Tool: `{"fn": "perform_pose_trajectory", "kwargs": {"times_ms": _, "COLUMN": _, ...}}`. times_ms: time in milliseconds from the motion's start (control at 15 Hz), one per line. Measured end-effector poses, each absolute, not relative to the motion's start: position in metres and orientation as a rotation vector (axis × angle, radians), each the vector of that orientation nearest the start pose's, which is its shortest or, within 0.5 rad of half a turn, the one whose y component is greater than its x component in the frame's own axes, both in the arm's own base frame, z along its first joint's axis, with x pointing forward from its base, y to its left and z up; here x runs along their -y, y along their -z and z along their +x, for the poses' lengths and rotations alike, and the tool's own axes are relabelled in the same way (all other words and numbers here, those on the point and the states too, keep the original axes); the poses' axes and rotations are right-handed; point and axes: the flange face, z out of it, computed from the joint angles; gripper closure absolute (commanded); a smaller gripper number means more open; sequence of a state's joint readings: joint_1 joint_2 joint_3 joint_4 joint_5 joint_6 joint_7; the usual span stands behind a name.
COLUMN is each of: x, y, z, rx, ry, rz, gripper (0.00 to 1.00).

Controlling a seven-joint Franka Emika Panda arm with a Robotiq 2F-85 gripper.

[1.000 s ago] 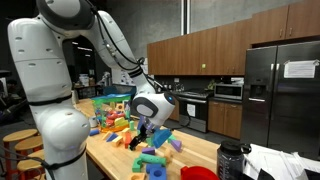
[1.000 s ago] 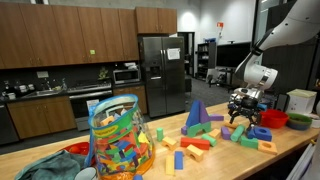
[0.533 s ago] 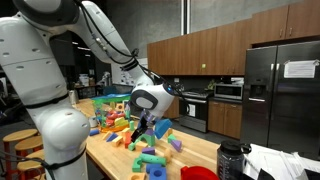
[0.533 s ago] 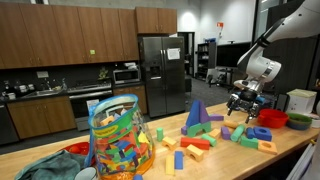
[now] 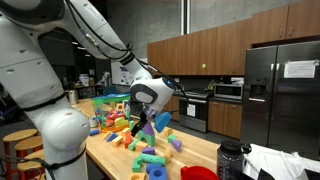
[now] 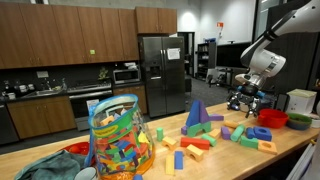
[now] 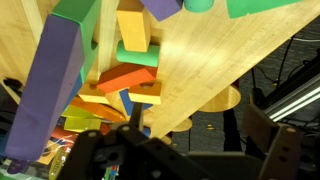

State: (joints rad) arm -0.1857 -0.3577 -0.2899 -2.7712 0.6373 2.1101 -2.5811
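My gripper (image 5: 146, 124) hangs open and empty a little above a heap of coloured foam blocks (image 5: 125, 132) on the wooden table (image 5: 195, 152). In an exterior view the gripper (image 6: 243, 101) hovers over the green and purple blocks (image 6: 240, 131) near the table's end. The wrist view shows a long purple block (image 7: 48, 85), an orange block (image 7: 124, 80) and a yellow block (image 7: 133, 30) ahead of the dark fingers (image 7: 268, 135). Nothing sits between the jaws, and the gripper (image 7: 180, 142) touches no block.
A net bag stuffed with blocks (image 6: 118, 142) stands at the near end. A tall blue and purple arch (image 6: 196, 117) rises mid-table. A red bowl (image 6: 272, 118) and a green bowl (image 6: 297, 121) sit by the gripper. A black bottle (image 5: 230, 160) stands near the table edge.
The gripper has risen slightly from the blocks and the wrist has turned. It stays open. No block has moved.
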Motion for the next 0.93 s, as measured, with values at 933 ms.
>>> {"fn": "perform_pose_trajectory", "kwargs": {"times_ms": 933, "x": 0.124, "y": -0.315, "z": 0.325, "rx": -2.503, "ry": -0.971, "rz": 2.133, "gripper": 0.00}}
